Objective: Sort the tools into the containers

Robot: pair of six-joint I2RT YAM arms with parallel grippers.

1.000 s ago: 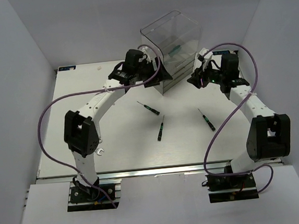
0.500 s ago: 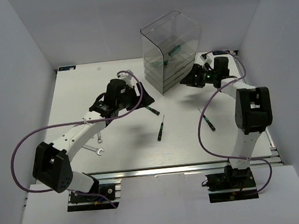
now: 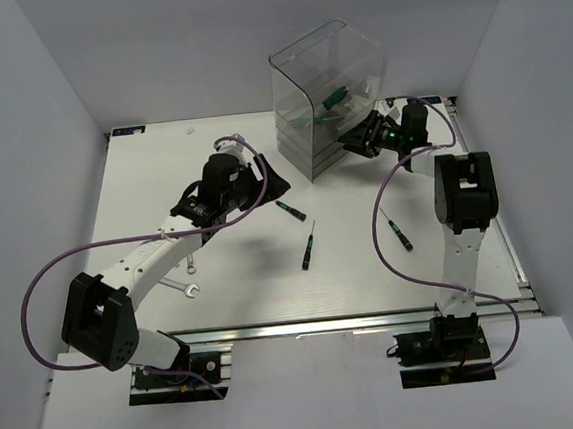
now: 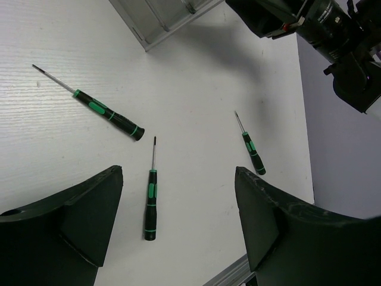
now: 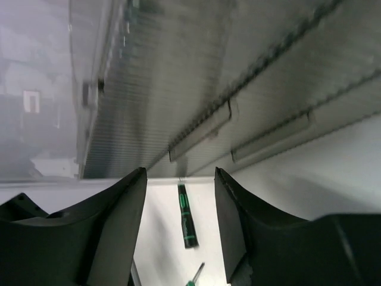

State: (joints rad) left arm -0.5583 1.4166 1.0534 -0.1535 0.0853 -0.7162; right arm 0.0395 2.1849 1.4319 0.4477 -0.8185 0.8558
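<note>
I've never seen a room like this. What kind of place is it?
Probably a robot lab test booth. Plain white walls box in a white table, a left arm and a right arm are bolted at its near edge, and screwdrivers lie near a clear drawer unit.

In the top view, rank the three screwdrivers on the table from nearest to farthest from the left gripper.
1. left screwdriver, just in front of the left gripper
2. middle screwdriver, near the table's centre
3. right screwdriver, over by the right arm
</note>
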